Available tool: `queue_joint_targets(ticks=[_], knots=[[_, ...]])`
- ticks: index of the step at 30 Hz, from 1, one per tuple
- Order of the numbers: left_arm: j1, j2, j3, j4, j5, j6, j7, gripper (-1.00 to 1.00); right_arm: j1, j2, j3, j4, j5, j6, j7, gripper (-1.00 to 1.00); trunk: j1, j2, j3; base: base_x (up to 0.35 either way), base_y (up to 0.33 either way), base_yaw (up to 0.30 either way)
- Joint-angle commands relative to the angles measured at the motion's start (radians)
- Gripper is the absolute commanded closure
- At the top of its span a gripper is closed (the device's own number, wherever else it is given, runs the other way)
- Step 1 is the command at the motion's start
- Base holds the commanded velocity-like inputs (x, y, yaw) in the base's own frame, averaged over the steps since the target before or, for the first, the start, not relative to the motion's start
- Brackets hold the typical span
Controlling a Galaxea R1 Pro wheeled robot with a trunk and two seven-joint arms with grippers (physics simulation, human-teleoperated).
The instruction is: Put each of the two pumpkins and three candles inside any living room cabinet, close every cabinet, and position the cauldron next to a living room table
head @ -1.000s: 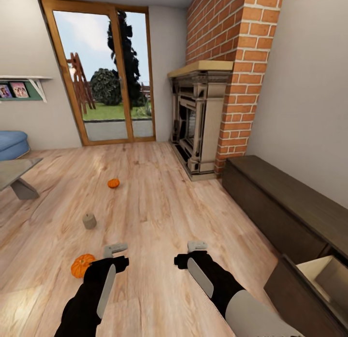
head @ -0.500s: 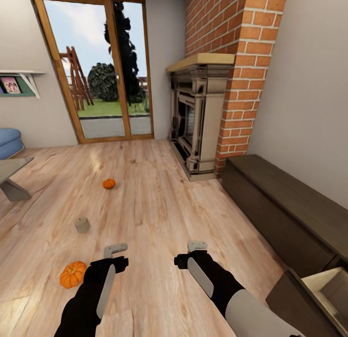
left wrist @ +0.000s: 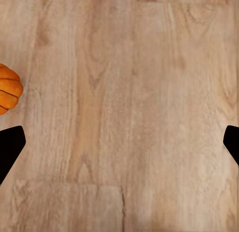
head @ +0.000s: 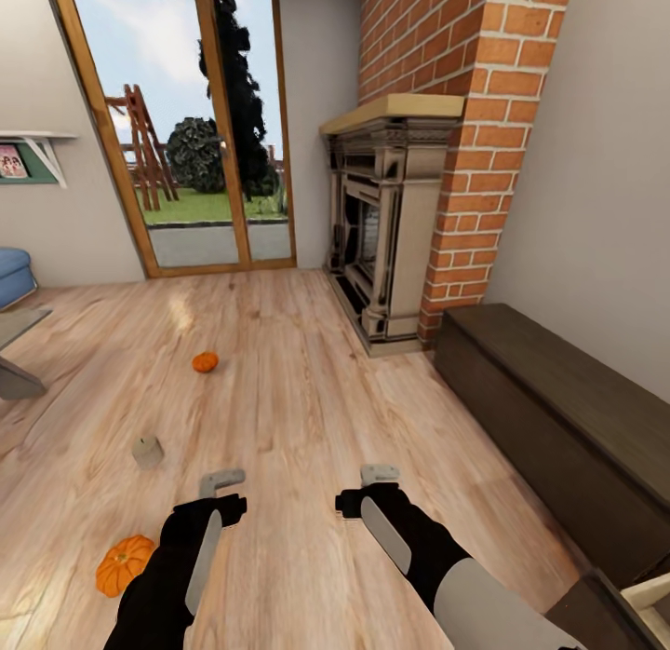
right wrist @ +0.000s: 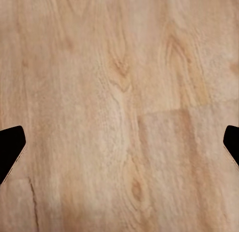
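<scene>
Both end effectors gape empty; larger pumpkin (head: 124, 564) lies just left of left end effector (head: 221, 482)

Big pumpkin (head: 122, 564) on floor at near left, small pumpkin (head: 205, 361) farther off, beige candle (head: 147, 451) upright between them; dark cabinet (head: 558, 426) along right wall.
</scene>
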Motion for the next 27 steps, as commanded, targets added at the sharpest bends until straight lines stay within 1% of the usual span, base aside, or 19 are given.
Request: queue_joint_targets(ticks=[1,7,16,21,27], knots=[[-0.001,-0.001,0.001,-0.001,0.002,0.004,0.003,-1.0,-0.001,0.0,0.005,-0.001,-0.01,0.002,-0.01,-1.0,0.0,0.0,-0.001,0.331,0.0,0.013],[-0.001,-0.001,0.001,-0.001,0.002,0.004,0.003,-1.0,-0.001,0.0,0.008,-0.002,-0.01,0.0,-0.011,-1.0,0.0,0.0,-0.001,0.332,0.0,0.119],[-0.001,-0.001,0.001,-0.001,0.002,0.004,0.003,-1.0,-0.001,0.0,0.012,-0.002,-0.009,0.0,-0.011,-1.0,0.0,0.0,-0.001,0.332,-0.042,0.274],[-0.001,-0.001,0.0,-0.001,0.001,0.004,0.003,-1.0,-0.001,0.0,0.012,-0.002,-0.009,0.0,-0.01,-1.0,0.0,0.0,-0.001,0.312,-0.16,0.256],[-0.001,-0.001,0.001,-0.001,0.001,0.004,0.003,-1.0,-0.001,0.0,0.012,-0.003,-0.009,-0.001,-0.01,-1.0,0.0,0.0,-0.001,0.293,-0.198,0.034]])
